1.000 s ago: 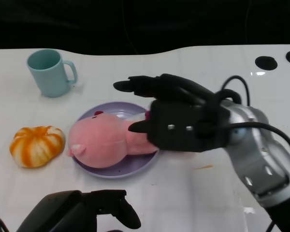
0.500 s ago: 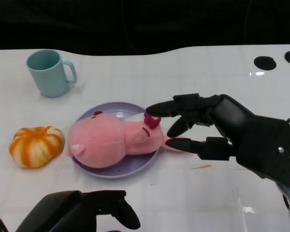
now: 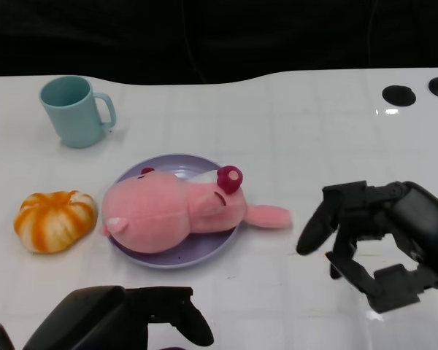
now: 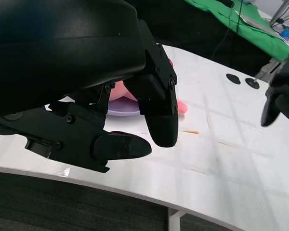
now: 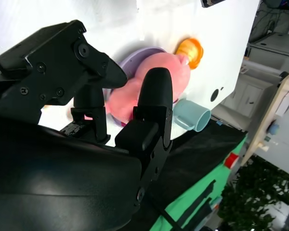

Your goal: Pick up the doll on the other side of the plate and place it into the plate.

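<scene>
Head view, far left: orange pumpkin-shaped object (image 3: pixel 56 219) with white stripes lies on the white table (image 3: pixel 292 124), just beside the plate's left rim. Behind it, well apart toward the table's far edge, a light teal mug (image 3: pixel 76 111) stands upright, handle to the right. Lower left: left hand (image 3: pixel 124 321) low at the near edge, fingers curled inward, holding nothing; in the left wrist view its fingers (image 4: pixel 156 103) bend down over bare tabletop. Centre: lavender plate (image 3: pixel 173 259) with the pink doll (image 3: pixel 168 214) lying on its side in it, bulky head and body inside the rim, a dark red ear up top. One pink limb sticks out past the plate's right rim and lies on the table. Right: right hand (image 3: pixel 376 237) near the table's front right, apart from the doll's limb, touching nothing, fingers mostly closed and still closing, empty. Right wrist view shows those fingers (image 5: pixel 151 113) with the doll and plate beyond them. Far right rear: two dark round holes (image 3: pixel 399 93) in the tabletop.
</scene>
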